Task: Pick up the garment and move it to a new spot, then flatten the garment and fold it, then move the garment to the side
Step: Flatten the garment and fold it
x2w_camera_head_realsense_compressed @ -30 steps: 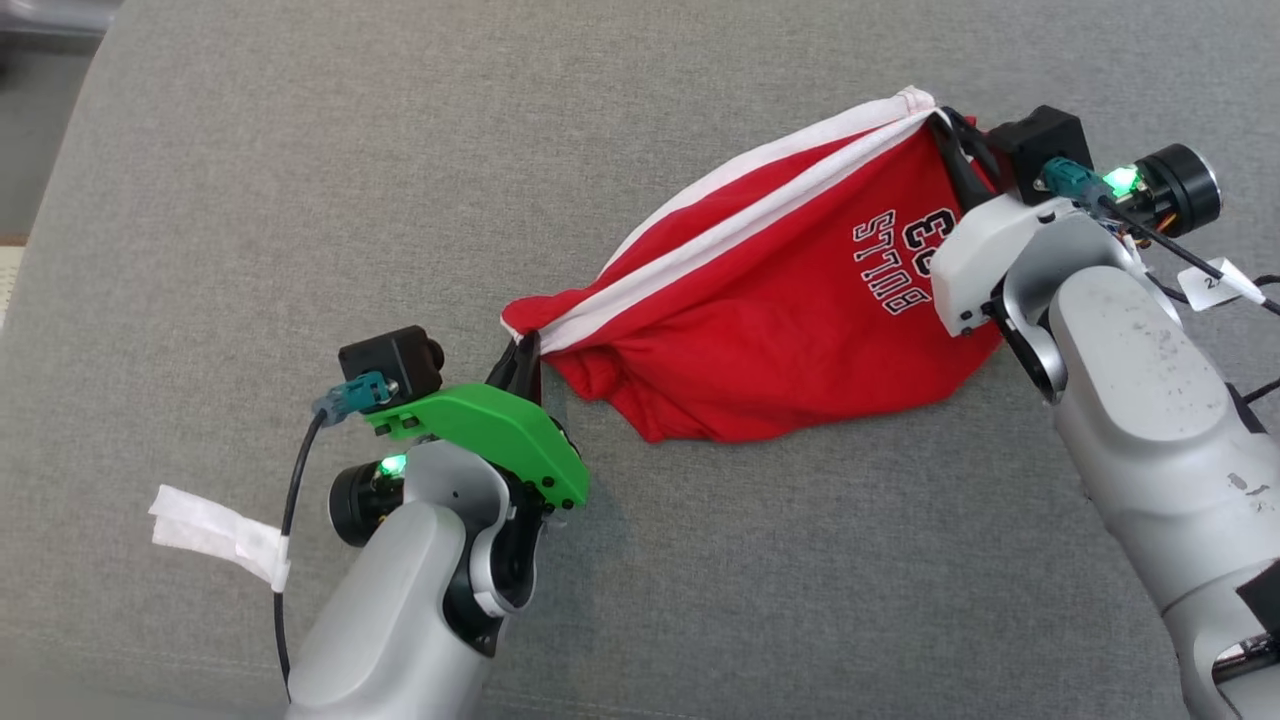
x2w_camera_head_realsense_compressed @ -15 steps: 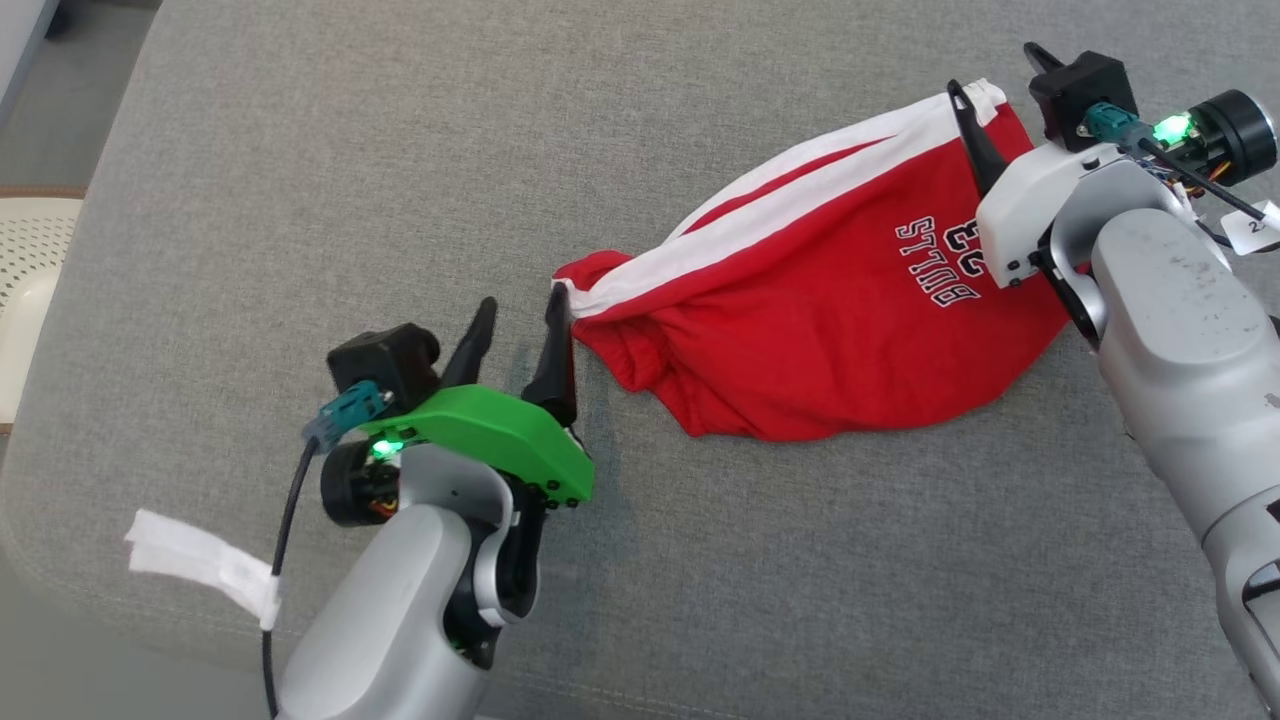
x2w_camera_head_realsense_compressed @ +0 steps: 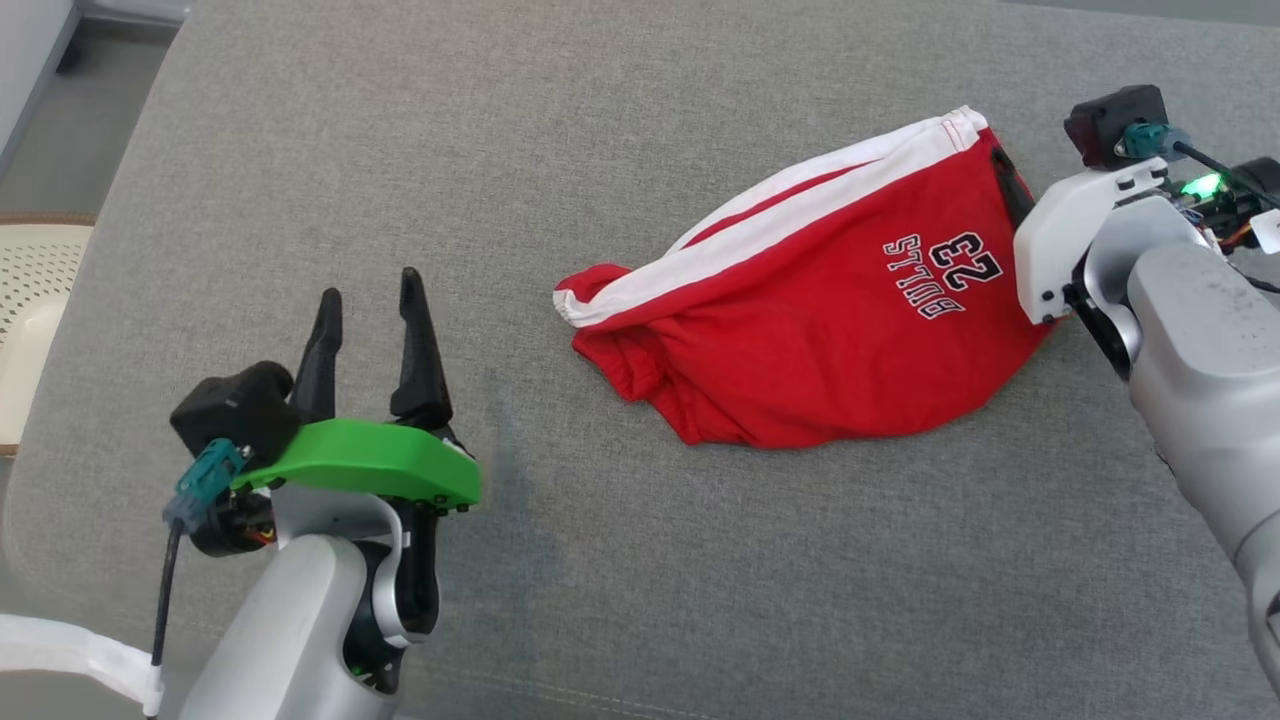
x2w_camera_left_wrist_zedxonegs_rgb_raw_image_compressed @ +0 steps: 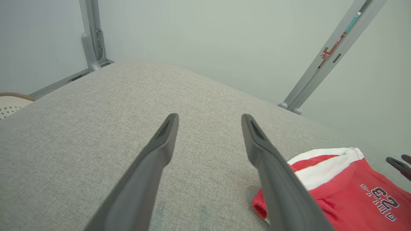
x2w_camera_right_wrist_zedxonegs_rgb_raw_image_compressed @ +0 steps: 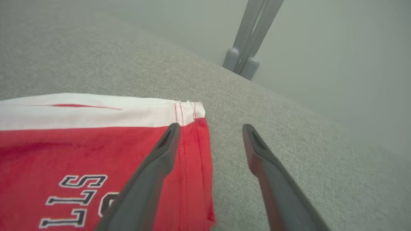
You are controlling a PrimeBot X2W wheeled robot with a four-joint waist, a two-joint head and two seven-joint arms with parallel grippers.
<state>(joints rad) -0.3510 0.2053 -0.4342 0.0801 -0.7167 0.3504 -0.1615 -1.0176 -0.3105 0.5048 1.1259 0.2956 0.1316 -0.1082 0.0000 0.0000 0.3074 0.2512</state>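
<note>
Left gripper (x2w_camera_head_realsense_compressed: 370, 285) released, backed to lower left, wide; right wrist view showed right gripper (x2w_camera_right_wrist_zedxonegs_rgb_raw_image_compressed: 210, 126) wide astride garment (x2w_camera_right_wrist_zedxonegs_rgb_raw_image_compressed: 96, 144) hem.

Grey cushion (x2w_camera_head_realsense_compressed: 620, 120), pale wall (x2w_camera_left_wrist_zedxonegs_rgb_raw_image_compressed: 205, 32), soft even light.
The woven cushion runs wide, the green-grey wall close behind it. There's an upright metal post (x2w_camera_left_wrist_zedxonegs_rgb_raw_image_compressed: 91, 38) at one corner and a slanted strut (x2w_camera_left_wrist_zedxonegs_rgb_raw_image_compressed: 321, 70) at another. A cream perforated piece (x2w_camera_head_realsense_compressed: 30, 290), brown-rimmed, sits beside the cushion on grey floor (x2w_camera_head_realsense_compressed: 70, 130).
</note>
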